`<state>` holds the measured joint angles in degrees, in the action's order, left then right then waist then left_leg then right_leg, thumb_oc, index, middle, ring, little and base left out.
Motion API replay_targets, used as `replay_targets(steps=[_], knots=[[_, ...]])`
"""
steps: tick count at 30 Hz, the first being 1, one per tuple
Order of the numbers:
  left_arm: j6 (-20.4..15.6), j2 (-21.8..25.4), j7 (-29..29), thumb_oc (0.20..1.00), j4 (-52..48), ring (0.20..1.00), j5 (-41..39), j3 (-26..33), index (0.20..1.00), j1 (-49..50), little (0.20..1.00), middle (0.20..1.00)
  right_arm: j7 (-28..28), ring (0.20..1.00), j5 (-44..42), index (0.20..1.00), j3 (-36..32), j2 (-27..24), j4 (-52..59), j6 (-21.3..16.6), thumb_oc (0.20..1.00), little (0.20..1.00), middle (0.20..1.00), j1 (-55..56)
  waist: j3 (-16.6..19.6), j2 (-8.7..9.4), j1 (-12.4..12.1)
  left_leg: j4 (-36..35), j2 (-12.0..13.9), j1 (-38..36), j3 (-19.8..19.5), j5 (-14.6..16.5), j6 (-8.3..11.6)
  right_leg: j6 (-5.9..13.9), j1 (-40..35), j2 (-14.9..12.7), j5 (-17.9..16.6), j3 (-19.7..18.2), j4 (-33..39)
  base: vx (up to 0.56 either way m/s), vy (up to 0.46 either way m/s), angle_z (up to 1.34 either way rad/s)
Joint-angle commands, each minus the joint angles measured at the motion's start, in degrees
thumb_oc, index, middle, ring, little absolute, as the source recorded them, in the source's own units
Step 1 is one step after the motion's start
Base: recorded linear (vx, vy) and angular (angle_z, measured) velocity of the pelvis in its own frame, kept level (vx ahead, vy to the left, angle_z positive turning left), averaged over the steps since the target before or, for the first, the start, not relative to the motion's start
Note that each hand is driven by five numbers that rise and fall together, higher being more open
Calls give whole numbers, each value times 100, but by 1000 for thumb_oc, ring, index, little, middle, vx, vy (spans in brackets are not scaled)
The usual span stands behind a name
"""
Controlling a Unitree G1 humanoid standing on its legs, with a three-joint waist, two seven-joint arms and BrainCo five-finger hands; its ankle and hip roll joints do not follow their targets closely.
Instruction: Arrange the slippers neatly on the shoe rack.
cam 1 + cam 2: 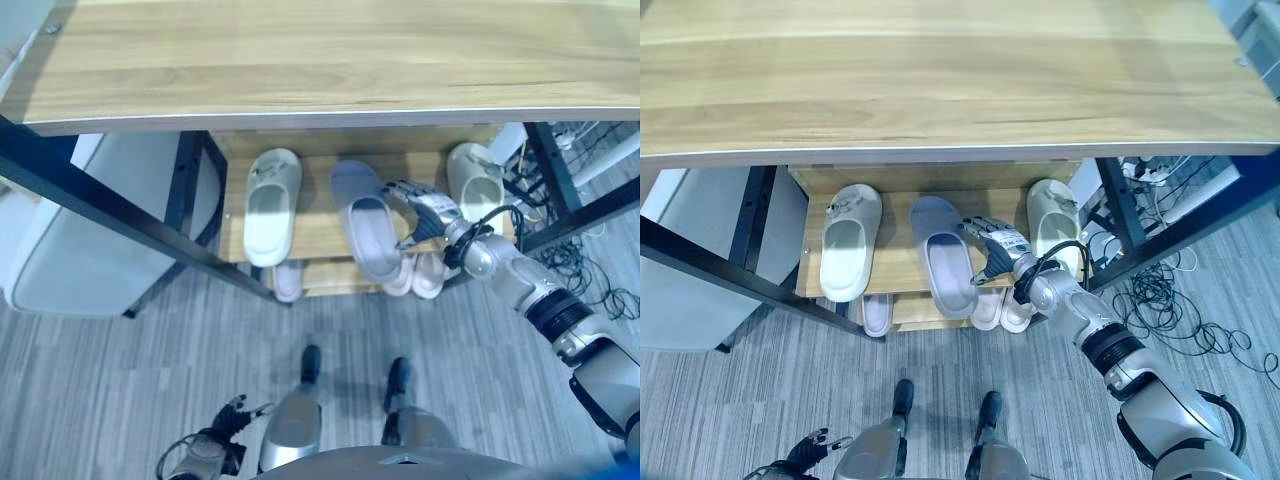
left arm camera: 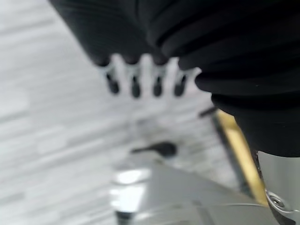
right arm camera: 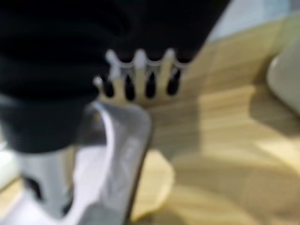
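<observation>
A shoe rack (image 1: 318,235) stands under a wooden table (image 1: 320,60). Its upper shelf carries a pale green slipper (image 1: 272,205) on the left, a grey slipper (image 1: 365,225) in the middle and a cream slipper (image 1: 475,178) on the right. My right hand (image 1: 420,212) is beside the grey slipper, fingers loosely spread and touching its right edge. In the right wrist view the grey slipper (image 3: 117,154) lies just past the straight fingers (image 3: 140,82). My left hand (image 1: 228,413) hangs low near the floor, its fingers (image 2: 136,84) straight and holding nothing.
On the rack's lower shelf lie a white slipper (image 1: 287,280) and a pale pink pair (image 1: 415,275). Black table legs (image 1: 110,210) frame the rack on both sides. A grey bin (image 1: 70,250) stands to the left, and cables (image 1: 585,270) lie on the floor to the right.
</observation>
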<state>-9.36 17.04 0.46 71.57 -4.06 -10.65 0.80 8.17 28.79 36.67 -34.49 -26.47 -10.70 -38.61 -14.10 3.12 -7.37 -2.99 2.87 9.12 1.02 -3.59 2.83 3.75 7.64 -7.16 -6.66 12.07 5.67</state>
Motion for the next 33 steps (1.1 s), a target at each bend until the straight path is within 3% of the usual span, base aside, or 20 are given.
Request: replay_targets(steps=[1, 8, 10, 17, 25, 26, 28, 29, 33], knots=[[-75, -49, 115, 1000, 493, 1000, -205, -487, 1000, -463, 1000, 1000, 376, 1000, -319, 1000, -381, -196, 63, 11, 1000, 1000, 1000, -559, -33, -263, -99, -201, 243, 228, -242, -169, 235, 362, -607, 26, 813, 11, -67, 31, 31, 3], [-129, -11, 218, 1000, 366, 1000, -217, -616, 1000, -544, 1000, 1000, 648, 1000, -911, 1000, -736, 99, -348, 32, 1000, 1000, 1000, -561, -113, -209, -200, -200, 181, 400, -340, -195, 236, 367, -546, 2, 821, 122, -74, 45, 14, 10], [-157, -7, 271, 1000, 334, 1000, -229, -712, 1000, -573, 1000, 1000, 828, 1000, -1524, 1000, -1006, 355, -653, -27, 1000, 1000, 1000, -610, -150, -204, -245, -182, 148, 454, -356, -198, 235, 372, -533, -10, 813, 155, -82, 24, 6, 11], [-185, 29, 373, 1000, 211, 1000, -289, -756, 1000, -629, 1000, 1000, 1039, 1000, -2377, 1000, -1482, 544, -669, -213, 1000, 1000, 1000, -614, -212, -200, -318, -154, 129, 516, -409, -192, 242, 374, -513, -28, 835, 223, -98, 13, 3, 6], [-199, 64, 430, 1000, 284, 1000, -260, -784, 1000, -553, 1000, 1000, 1056, 1000, -2294, 1000, -1215, 554, -1488, -105, 1000, 1000, 1000, -995, -221, -177, -399, -134, 124, 500, -385, -187, 251, 375, -536, -26, 840, 210, -95, 5, -2, 0], [-189, 71, 430, 1000, 297, 1000, -242, -795, 1000, -549, 1000, 1000, 1009, 730, -2279, 730, -1127, 562, -1659, -73, 730, 730, 730, -1056, -220, -185, -403, -134, 124, 496, -383, -187, 253, 377, -536, -23, 838, 206, -93, 0, 0, 0], [-185, 79, 429, 1000, 312, 1000, -241, -803, 1000, -547, 1000, 1000, 973, 329, -2314, 329, -1060, 579, -1774, -72, 329, 329, 329, -1122, -224, -190, -405, -129, 126, 493, -381, -188, 254, 376, -536, -25, 834, 201, -93, 0, 0, 0], [-176, 93, 417, 1000, 351, 1000, -231, -818, 1000, -539, 1000, 1000, 882, 200, -2359, 200, -928, 614, -1991, -37, 200, 200, 200, -1193, -220, -200, -417, -128, 128, 481, -379, -185, 255, 374, -546, -23, 836, 189, -85, 0, 0, 0], [-150, 92, 418, 1000, 366, 1000, -250, -816, 1000, -547, 1000, 1000, 805, 200, -2276, 200, -758, 636, -2073, 30, 200, 200, 200, -1233, -219, -203, -433, -127, 132, 484, -372, -191, 260, 375, -538, -18, 833, 182, -68, 0, 0, 0]])
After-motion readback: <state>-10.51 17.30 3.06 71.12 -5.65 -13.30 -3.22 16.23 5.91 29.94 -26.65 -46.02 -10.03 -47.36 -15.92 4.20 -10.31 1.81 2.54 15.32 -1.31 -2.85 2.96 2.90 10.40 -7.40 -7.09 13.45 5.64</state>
